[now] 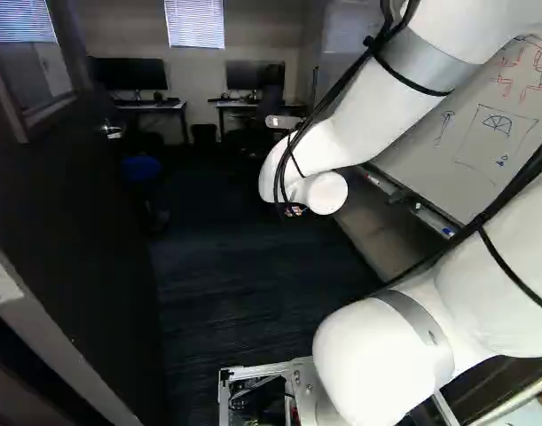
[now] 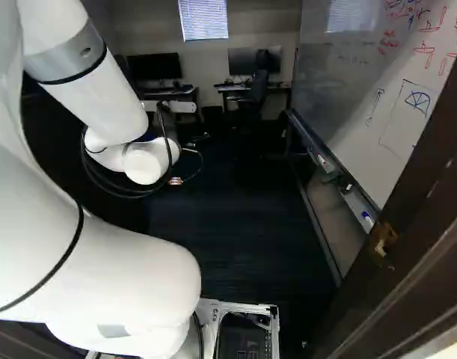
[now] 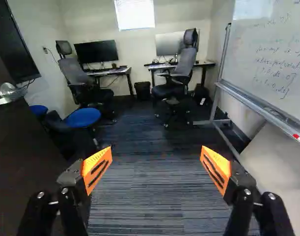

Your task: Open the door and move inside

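The door (image 1: 62,213) stands open at the left of the left base view, its handle (image 3: 8,92) showing in the wrist view beyond one finger of the gripper (image 3: 156,151), near two blue stools (image 3: 83,117). The gripper's fingers are wide apart with nothing between them, pointing into the room over the dark floor (image 3: 150,191). At the right of the right base view is the door frame (image 2: 408,232), with a whiteboard (image 2: 363,97) past it. Ahead of the gripper, under a window (image 3: 135,14), two tables (image 3: 121,72) carry monitors (image 3: 96,51), with a bin (image 3: 143,91) between them and a chair (image 3: 181,73) at each
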